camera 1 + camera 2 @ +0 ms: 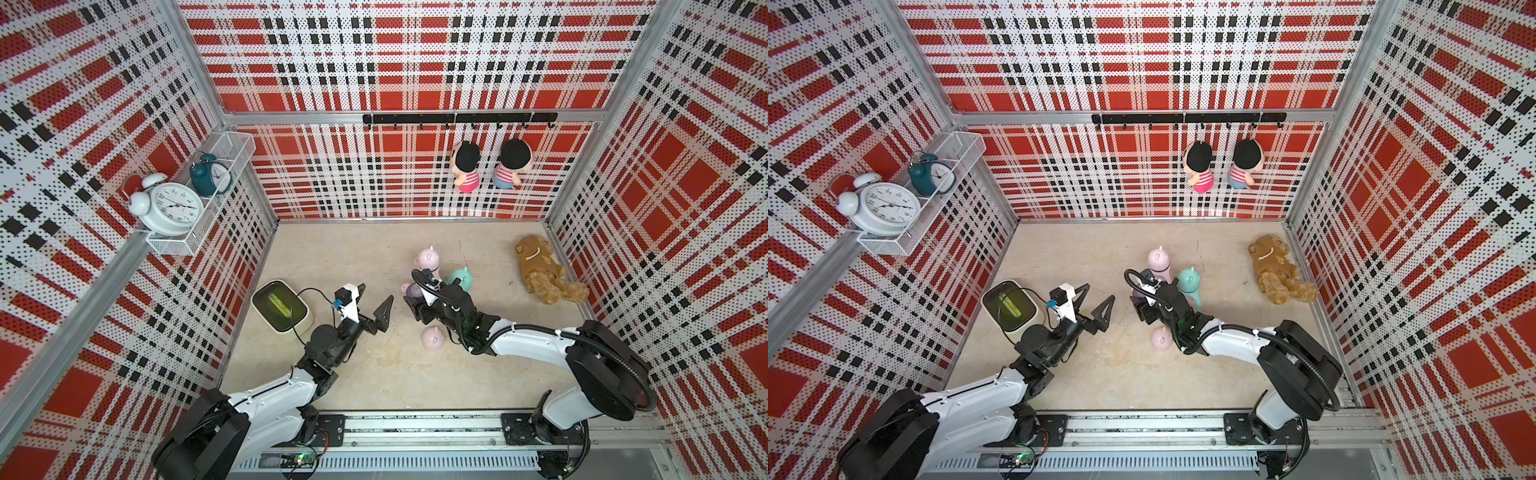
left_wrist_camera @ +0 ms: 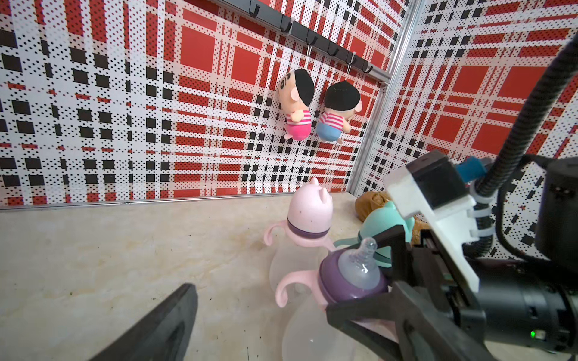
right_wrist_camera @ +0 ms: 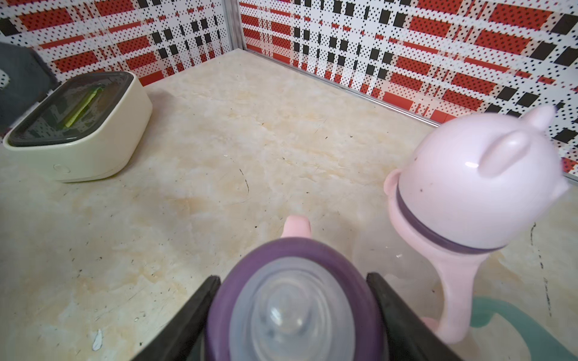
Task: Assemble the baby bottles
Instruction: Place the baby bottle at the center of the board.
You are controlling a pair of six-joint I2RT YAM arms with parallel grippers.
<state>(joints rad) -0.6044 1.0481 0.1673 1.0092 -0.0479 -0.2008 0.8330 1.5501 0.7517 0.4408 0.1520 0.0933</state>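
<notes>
Clamping uncapped pink bottle w/ R hand, just beside capped pink bottle; holding L hand wide, empty, over open table.

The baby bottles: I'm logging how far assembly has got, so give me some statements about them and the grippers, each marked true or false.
1. The right gripper is shut on the purple collar of the uncapped pink bottle. True.
2. The left gripper holds the loose pink cap. False: its jaws stand open and empty, and the cap lies on the table beside the right arm.
3. The teal bottle has its cap on. True.
4. Both pink bottles wear caps. False: only the capped pink bottle does; the gripped one shows a bare nipple.
</notes>
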